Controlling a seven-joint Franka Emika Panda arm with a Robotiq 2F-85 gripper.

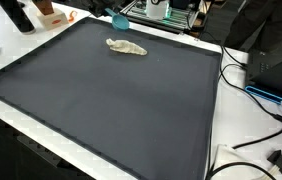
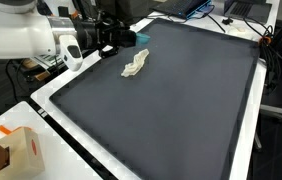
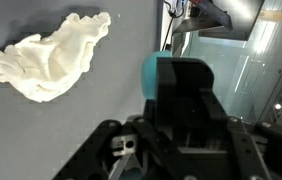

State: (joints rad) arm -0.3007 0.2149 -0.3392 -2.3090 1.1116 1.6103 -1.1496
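The white worktop (image 1: 217,120) carries a black mat (image 1: 111,110) that covers most of it. Only a thin pale margin shows round most of the mat's edges in both exterior views. Most of the mat is bare, so from its centre out to the 3, 6 and 9 o'clock edges I have open room for moving.

My arm (image 2: 16,35) comes in over the margin at about 10 o'clock in an exterior view. A cardboard box (image 2: 23,152) stands off the mat on a separate table at about 7 o'clock in that view, well apart from the arm. Cables (image 1: 251,92) trail beside the worktop's 3 o'clock edge.

The crumpled pale cloth (image 1: 126,46) lies flat on the mat near its 12 o'clock edge, with bare mat all round it. In the wrist view the cloth (image 3: 51,55) sits at about 10 o'clock from the tool (image 3: 181,75), near it but apart from it.

The tool (image 2: 136,40) hangs just inside the mat's edge, with the cloth (image 2: 133,66) at its 6 o'clock. A small teal piece (image 3: 161,72) sits right at the tool's tip, and the dark fingers (image 3: 193,95) read as one block in front of it. The tool is clenched on that piece. The teal piece (image 1: 121,18) also shows in the exterior view, beyond the cloth by the mat's 12 o'clock edge.
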